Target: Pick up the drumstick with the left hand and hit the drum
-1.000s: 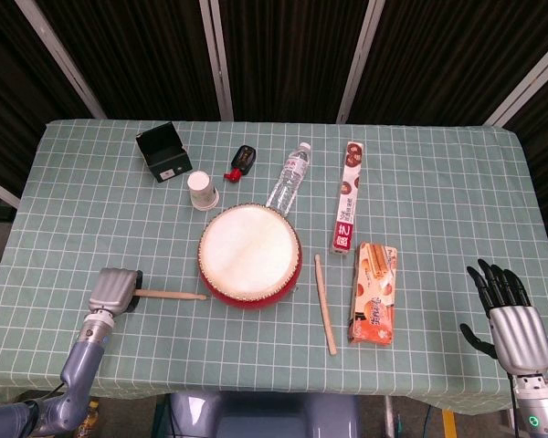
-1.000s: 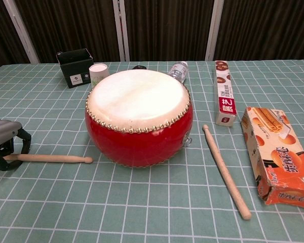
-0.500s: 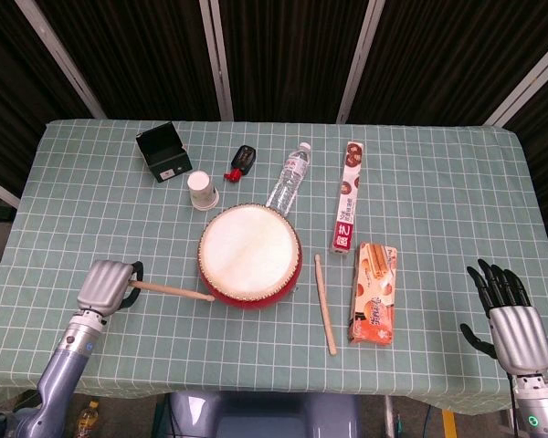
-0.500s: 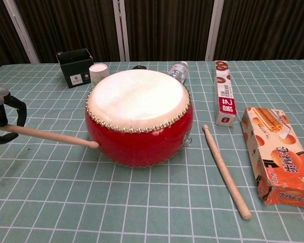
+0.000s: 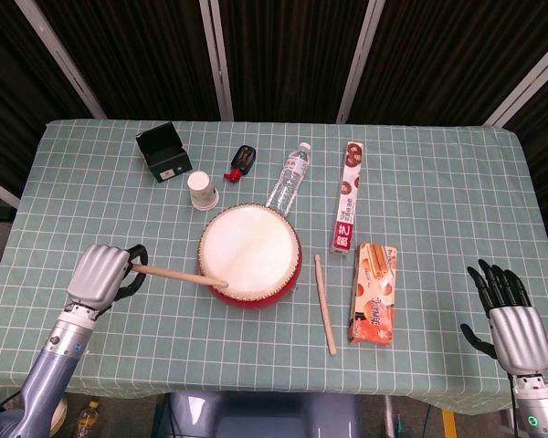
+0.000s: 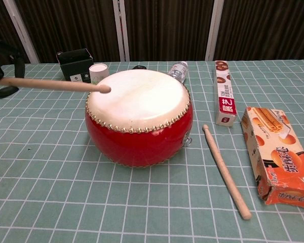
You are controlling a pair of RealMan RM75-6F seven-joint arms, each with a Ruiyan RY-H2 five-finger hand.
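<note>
the left hand (image 5: pixel 99 274) has its fingers wrapped around the butt of a drumstick (image 5: pixel 178 274), which reaches out to the right with its rounded tip over the near-left part of the pale skin of the red drum (image 5: pixel 249 253); from the chest view the tip sits just at the drumhead's left edge, but whether it actually touches the skin is hard to tell. the drum stands near the middle of the green checked tablecloth (image 5: pixel 438 182). a second drumstick (image 5: pixel 325 303) lies flat just right of the drum, and beside that an orange biscuit box (image 5: pixel 374 292). the right hand (image 5: pixel 510 315) is held above the near right edge of the table, holding nothing, fingers extended and slightly apart. behind the drum are a paper cup (image 5: pixel 202 190), a black box (image 5: pixel 164 151), a lying water bottle (image 5: pixel 289 175), a long narrow carton (image 5: pixel 348 195) and a small black and red object (image 5: pixel 240 161).
</note>
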